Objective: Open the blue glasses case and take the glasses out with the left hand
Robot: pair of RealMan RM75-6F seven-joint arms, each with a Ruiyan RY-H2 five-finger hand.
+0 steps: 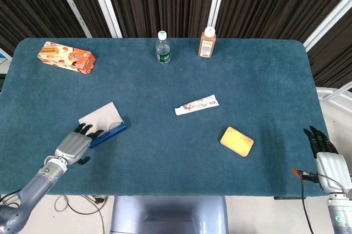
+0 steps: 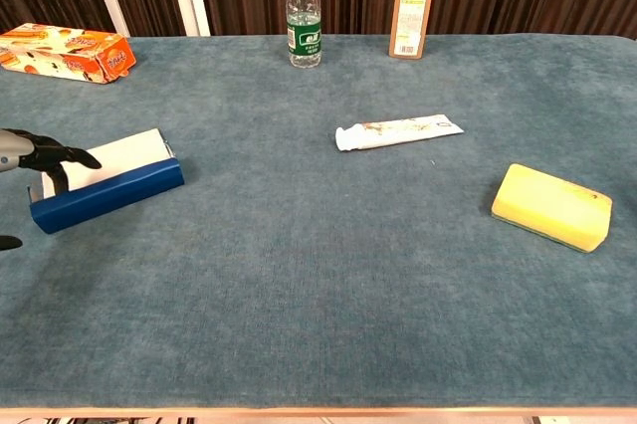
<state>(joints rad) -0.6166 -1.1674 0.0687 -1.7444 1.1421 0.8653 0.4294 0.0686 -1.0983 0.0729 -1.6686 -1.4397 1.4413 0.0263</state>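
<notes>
The blue glasses case (image 1: 108,134) lies open near the table's front left, turned at a slant, with its white lid (image 1: 99,115) laid back. A faint trace of the glasses (image 1: 114,126) shows behind the blue wall. In the chest view the case (image 2: 106,195) hides them. My left hand (image 1: 73,146) is at the case's left end, and its dark fingertips (image 1: 91,132) rest on that end with the thumb held apart. In the chest view only the fingers (image 2: 45,153) and a sliver of the silver hand show. My right hand (image 1: 324,154) hangs off the table's front right corner, fingers apart, holding nothing.
A snack box (image 1: 66,57) lies at the back left. A water bottle (image 1: 163,48) and a brown bottle (image 1: 207,43) stand at the back edge. A toothpaste tube (image 1: 196,104) and a yellow sponge (image 1: 237,141) lie mid-table to the right.
</notes>
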